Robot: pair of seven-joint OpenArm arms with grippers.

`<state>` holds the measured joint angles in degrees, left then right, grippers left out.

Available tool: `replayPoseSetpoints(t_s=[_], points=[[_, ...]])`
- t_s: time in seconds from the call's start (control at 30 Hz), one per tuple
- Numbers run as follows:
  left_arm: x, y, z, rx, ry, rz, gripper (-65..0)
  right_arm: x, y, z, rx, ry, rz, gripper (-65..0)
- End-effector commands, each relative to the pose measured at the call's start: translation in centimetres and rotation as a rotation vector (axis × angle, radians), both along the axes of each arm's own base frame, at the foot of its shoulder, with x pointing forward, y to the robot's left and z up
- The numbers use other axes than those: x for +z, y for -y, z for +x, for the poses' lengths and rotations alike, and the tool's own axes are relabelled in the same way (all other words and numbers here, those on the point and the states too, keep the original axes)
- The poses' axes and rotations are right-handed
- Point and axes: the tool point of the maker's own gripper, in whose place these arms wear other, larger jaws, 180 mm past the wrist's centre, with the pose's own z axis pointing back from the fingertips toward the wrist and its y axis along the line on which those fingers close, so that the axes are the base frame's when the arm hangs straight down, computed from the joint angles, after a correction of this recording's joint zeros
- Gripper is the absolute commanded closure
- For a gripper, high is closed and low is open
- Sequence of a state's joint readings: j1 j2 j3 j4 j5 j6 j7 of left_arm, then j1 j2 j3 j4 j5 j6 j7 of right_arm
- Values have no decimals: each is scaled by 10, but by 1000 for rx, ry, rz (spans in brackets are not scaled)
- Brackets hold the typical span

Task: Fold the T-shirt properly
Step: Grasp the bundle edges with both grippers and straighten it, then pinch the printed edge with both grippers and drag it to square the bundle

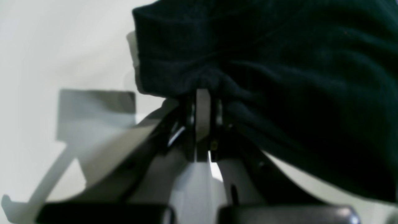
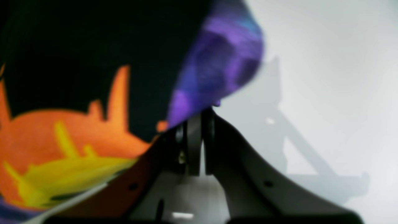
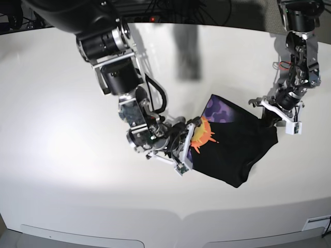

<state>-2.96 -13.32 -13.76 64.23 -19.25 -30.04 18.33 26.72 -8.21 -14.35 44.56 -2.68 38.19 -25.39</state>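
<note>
Big white desk (image 3: 57, 155) with the T-shirt (image 3: 235, 147) bunched up toward its right side, sun and purple print showing along the shirt's left edge. Right hand (image 3: 189, 139) is clamped shut on that printed edge. Left hand (image 3: 271, 116) is pinched closed on plain black cloth at the opposite edge.

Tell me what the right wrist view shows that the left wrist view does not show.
Only the right wrist view shows the print of the T-shirt: an orange and yellow sun and a purple patch, beside the right gripper. Only the left wrist view shows black cloth with no print, bunched at the left gripper. Both views show a gripper shut on an edge of the T-shirt, with the white table behind it.
</note>
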Motion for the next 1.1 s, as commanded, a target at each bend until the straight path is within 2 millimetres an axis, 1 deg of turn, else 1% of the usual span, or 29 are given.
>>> replayPoseSetpoints(t_s=[0.0,0.07,0.13,0.27,0.33,0.37,0.43,0.5,0.6,0.63,0.73,0.8,0.87,0.93,1.07], points=[[13,-3,10,-2,38,6,0,-1,-12,-17,68,-24,-22,0],[14,-3,11,-2,41,7,0,0,-20,-35,111,-9,-43,0],[13,-3,11,-2,39,7,0,7,-26,-52,140,12,-53,0],[13,-7,10,-2,35,16,0,32,-28,-74,137,65,-40,0],[13,-11,9,-3,28,27,0,47,-30,-84,119,71,14,0],[13,-14,9,-4,27,32,0,54,-30,-88,107,77,44,0],[13,-19,8,-4,21,45,0,59,-15,-93,77,98,52,0],[15,-25,8,-3,22,59,0,66,3,-94,39,130,48,0],[17,-32,8,-2,23,74,0,80,32,-87,-48,175,63,0],[18,-33,8,-2,23,78,0,83,42,-83,-81,180,69,0],[18,-36,8,-2,21,83,0,82,70,-72,-173,185,62,0],[15,-36,6,-8,-2,87,0,88,84,-62,-228,217,89,0],[7,-34,0,-20,-55,84,0,99,92,-53,-271,275,138,0],[-3,-32,-10,-33,-119,74,0,104,94,-48,-289,303,170,0],[-20,-31,-32,-35,-179,65,0,100,82,-44,-301,322,222,0]])
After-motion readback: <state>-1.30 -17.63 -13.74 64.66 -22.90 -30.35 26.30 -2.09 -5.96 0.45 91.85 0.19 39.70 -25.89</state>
